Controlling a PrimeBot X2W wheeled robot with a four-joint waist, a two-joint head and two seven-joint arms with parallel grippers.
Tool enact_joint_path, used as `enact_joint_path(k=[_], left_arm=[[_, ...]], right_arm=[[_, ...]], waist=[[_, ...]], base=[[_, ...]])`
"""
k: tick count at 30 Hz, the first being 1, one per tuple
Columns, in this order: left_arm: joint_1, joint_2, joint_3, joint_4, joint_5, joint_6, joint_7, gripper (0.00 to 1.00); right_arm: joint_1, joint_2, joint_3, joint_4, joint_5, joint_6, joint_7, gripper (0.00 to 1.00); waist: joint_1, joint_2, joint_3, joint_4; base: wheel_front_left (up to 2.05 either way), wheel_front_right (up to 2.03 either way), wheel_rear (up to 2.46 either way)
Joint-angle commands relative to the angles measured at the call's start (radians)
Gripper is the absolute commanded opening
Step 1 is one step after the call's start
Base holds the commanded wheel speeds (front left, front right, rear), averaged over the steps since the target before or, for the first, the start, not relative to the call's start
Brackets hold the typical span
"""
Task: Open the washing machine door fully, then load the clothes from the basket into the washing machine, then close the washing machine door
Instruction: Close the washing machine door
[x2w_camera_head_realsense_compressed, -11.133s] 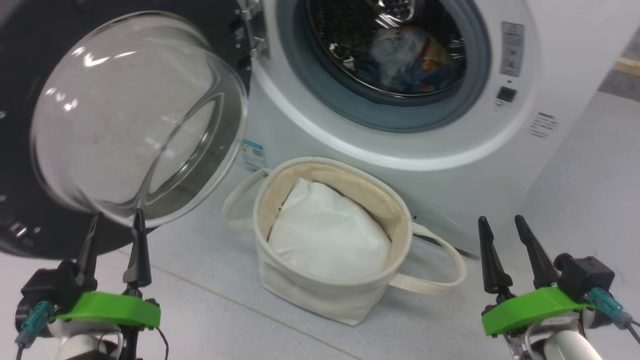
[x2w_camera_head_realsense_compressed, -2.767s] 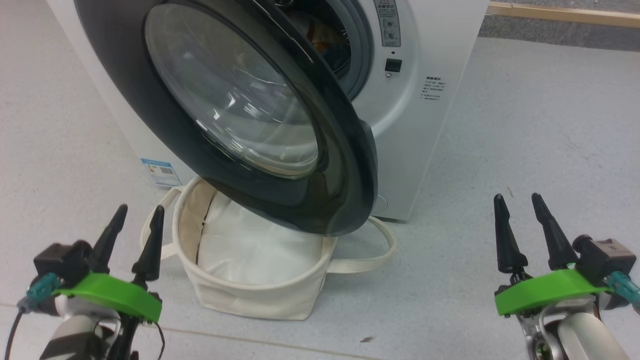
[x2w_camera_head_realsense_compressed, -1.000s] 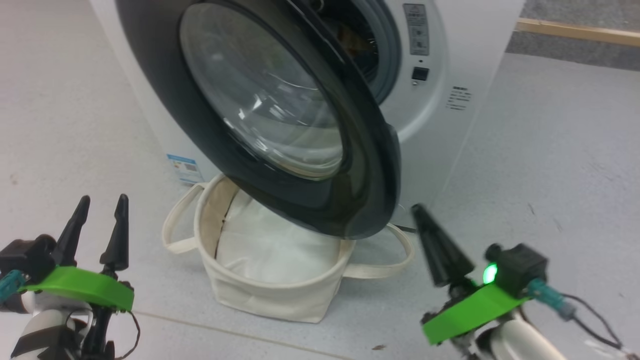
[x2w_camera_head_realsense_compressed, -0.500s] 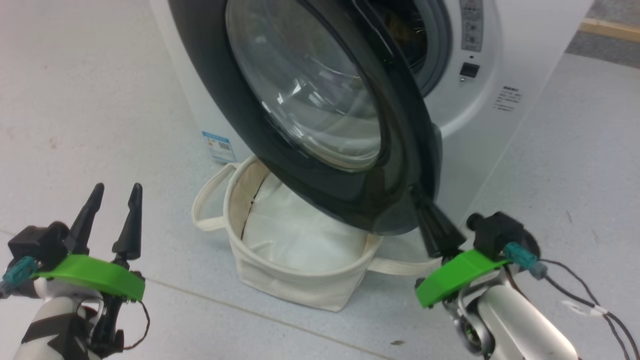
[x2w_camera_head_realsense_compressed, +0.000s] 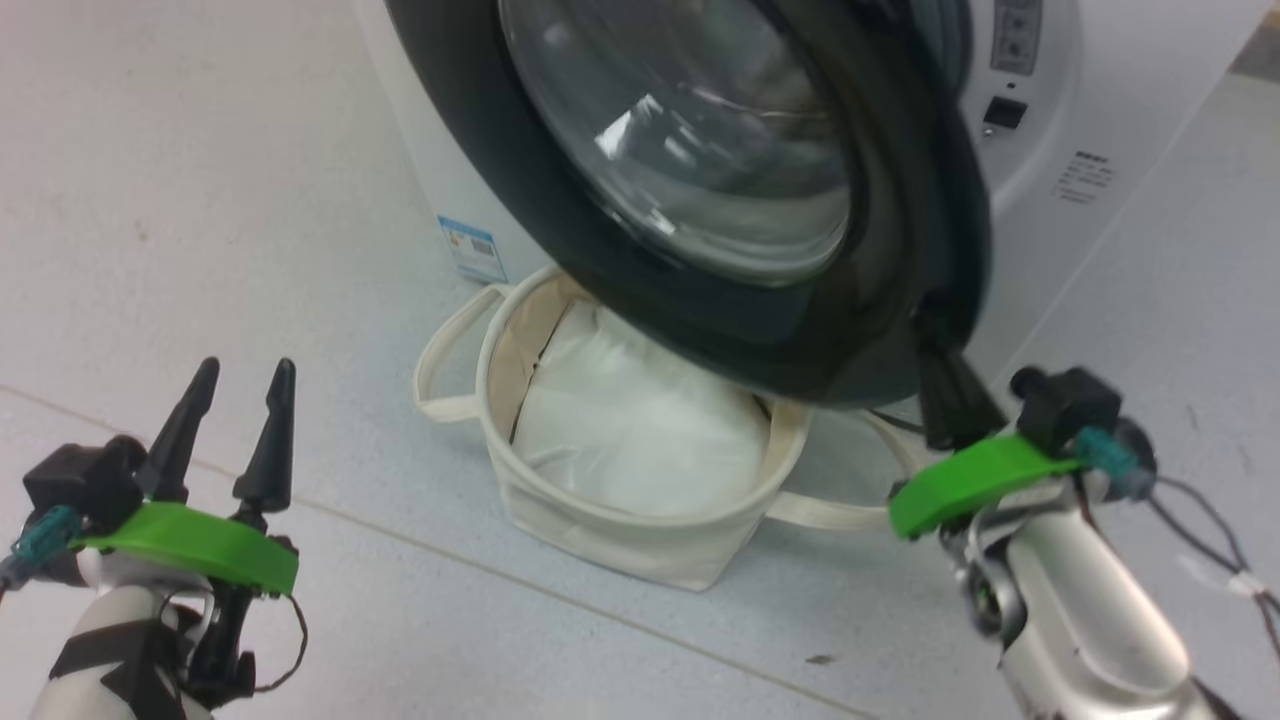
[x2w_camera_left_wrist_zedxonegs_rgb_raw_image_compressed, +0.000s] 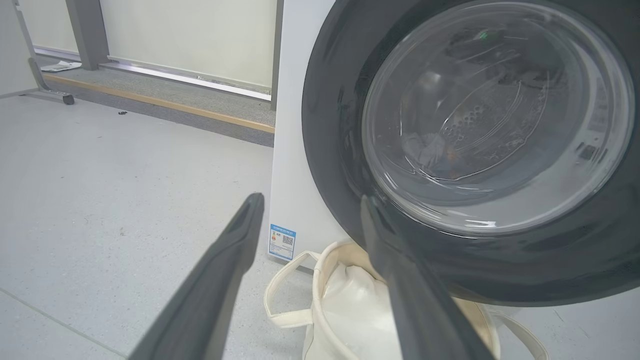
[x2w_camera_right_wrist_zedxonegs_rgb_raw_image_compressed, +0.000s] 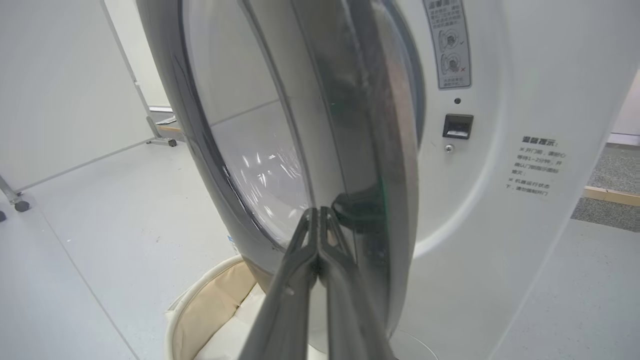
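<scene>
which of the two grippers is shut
The right gripper: its long dark fingers are pressed together at the glossy black rim of the round washing machine door. The left gripper stands open.

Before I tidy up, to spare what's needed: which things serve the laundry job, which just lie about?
Job: round black-rimmed glass door; white front-loading washing machine; cream canvas basket; plain white cloth bundle in the basket; printed clothes behind the glass.
Lying about: grey wheeled frame leg.
</scene>
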Motion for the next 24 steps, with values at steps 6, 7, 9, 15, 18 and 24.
enact_joint_path(k=[6, 7, 9, 15, 18, 24], left_arm=[[-0.074, 0.047, 0.042, -0.047, -0.012, -0.006, -0.012, 1.00], [-0.078, 0.048, 0.042, -0.049, -0.013, -0.006, -0.012, 1.00], [-0.086, 0.049, 0.043, -0.054, -0.014, -0.006, -0.012, 1.00], [-0.110, 0.049, 0.042, -0.061, -0.014, -0.006, -0.012, 1.00], [-0.114, 0.047, 0.041, -0.060, -0.012, -0.006, -0.012, 1.00], [-0.116, 0.045, 0.042, -0.056, -0.013, -0.006, -0.012, 1.00]], right_arm=[[-0.108, -0.030, -0.047, 0.010, -0.006, 0.000, -0.012, 0.00], [-0.122, -0.036, -0.054, 0.014, -0.007, 0.000, -0.012, 0.00], [-0.149, -0.046, -0.067, 0.019, -0.007, 0.000, -0.012, 0.00], [-0.222, -0.069, -0.078, 0.036, -0.007, 0.000, -0.012, 0.00], [-0.246, -0.075, -0.088, 0.041, -0.002, 0.000, -0.012, 0.00], [-0.289, -0.102, -0.075, 0.079, -0.008, 0.000, -0.012, 0.00]], waist=[[0.0000, -0.0002, 0.068, 0.022], [0.0000, -0.0002, 0.080, 0.025], [0.0000, -0.0002, 0.102, 0.032], [0.0000, -0.0002, 0.144, 0.050], [0.0000, -0.0002, 0.147, 0.055], [0.0000, -0.0002, 0.147, 0.064]], base=[[0.00, 0.00, 0.00], [0.00, 0.00, 0.00], [0.00, 0.00, 0.00], [0.00, 0.00, 0.00], [0.00, 0.00, 0.00], [0.00, 0.00, 0.00]])
